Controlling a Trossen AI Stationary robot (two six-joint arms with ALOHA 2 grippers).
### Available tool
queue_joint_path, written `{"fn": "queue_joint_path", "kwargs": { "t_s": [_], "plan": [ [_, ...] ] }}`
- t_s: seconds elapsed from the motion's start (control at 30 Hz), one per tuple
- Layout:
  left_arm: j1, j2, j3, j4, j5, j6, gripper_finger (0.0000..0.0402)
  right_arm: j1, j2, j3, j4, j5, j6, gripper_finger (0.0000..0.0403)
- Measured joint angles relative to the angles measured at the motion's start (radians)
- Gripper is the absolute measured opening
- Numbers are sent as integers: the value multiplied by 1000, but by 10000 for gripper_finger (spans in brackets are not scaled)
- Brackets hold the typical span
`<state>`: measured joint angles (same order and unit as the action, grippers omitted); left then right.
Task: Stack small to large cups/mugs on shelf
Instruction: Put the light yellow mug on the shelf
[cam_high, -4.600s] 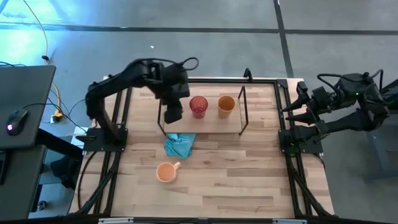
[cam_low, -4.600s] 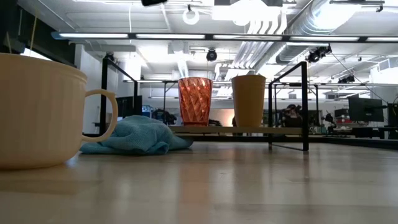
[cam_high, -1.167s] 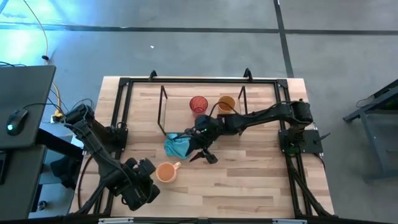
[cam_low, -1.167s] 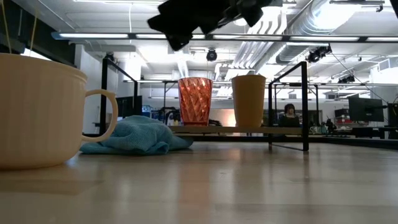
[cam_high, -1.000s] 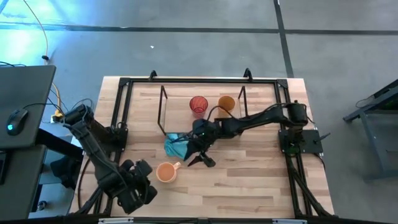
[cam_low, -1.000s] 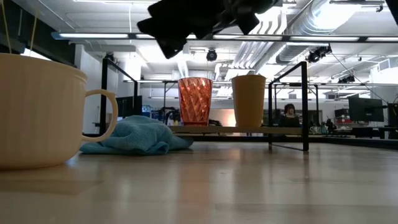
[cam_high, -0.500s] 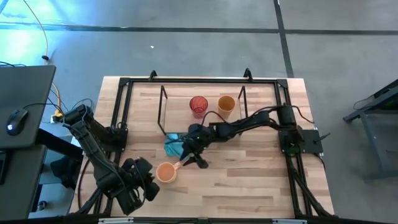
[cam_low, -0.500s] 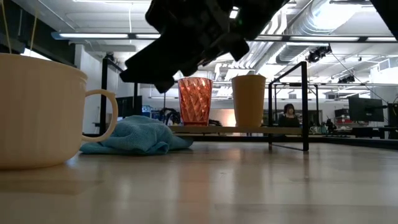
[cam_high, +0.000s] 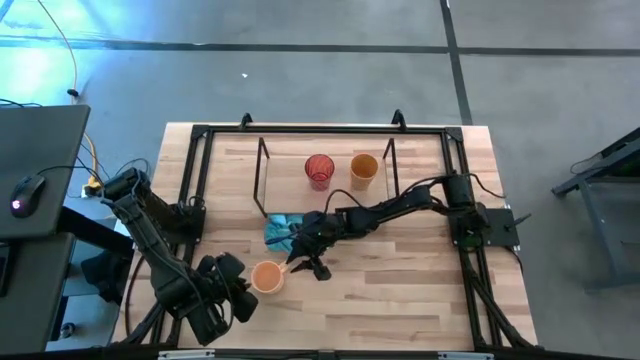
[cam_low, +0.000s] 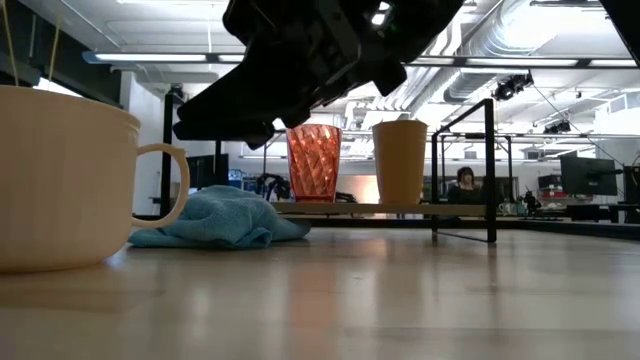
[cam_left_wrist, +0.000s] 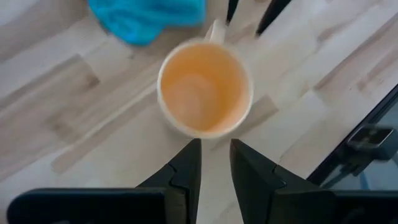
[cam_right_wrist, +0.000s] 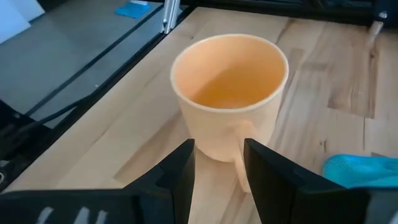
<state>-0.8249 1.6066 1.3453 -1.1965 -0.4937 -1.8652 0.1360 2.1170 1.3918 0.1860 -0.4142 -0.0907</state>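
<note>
Left gripper (cam_high: 240, 297) sits at the table's 7 o'clock, fingers a narrow gap apart, holding nothing, lower than a few seconds ago. Light orange mug (cam_high: 266, 276), smooth and round, stands on bare wood just beside it. Right gripper (cam_high: 305, 265) has come lower since half a second ago; jaws part-open and empty, straddling the mug's handle. Crumpled teal cloth (cam_high: 281, 232) at 12 o'clock of the mug. Red faceted cup (cam_high: 319, 168) and amber tumbler (cam_high: 364, 167) stand on the wire-framed shelf (cam_high: 290, 190), whose left end is free.

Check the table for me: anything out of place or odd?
One thing: a teal cloth lies crumpled on the tabletop against the shelf's front edge, near the mug. The red cup and tumbler stand upright on the shelf. Nothing looks spilled or damaged.
</note>
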Motion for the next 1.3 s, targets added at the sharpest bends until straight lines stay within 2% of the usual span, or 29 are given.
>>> {"fn": "queue_joint_path", "kwargs": {
  "t_s": [0.1, 0.2, 0.3, 0.5, 0.6, 0.87, 1.3],
  "plan": [
    [0, 3, 0, 0, 76, 3, 74, 0, 0, 0, 1, 4, 13, 130],
    [-1, 8, -1, 0, 87, -14, 74, 0, 0, 0, 2, 3, 16, 130],
    [9, 7, -34, 10, 93, -126, 74, 0, 0, 0, 17, -3, 43, 130],
    [34, 7, -128, 165, 136, -241, 74, -12, -7, 0, 77, -75, 110, 130],
    [54, 7, -146, 175, 135, -266, 74, -16, -21, 0, 84, -84, 110, 130],
    [124, 7, -146, 88, 176, -259, 74, -20, -31, 0, 81, -115, 111, 130],
    [222, 7, -146, 104, 177, -110, 74, -20, -31, 0, 80, -127, 110, 130]
  ]
}}
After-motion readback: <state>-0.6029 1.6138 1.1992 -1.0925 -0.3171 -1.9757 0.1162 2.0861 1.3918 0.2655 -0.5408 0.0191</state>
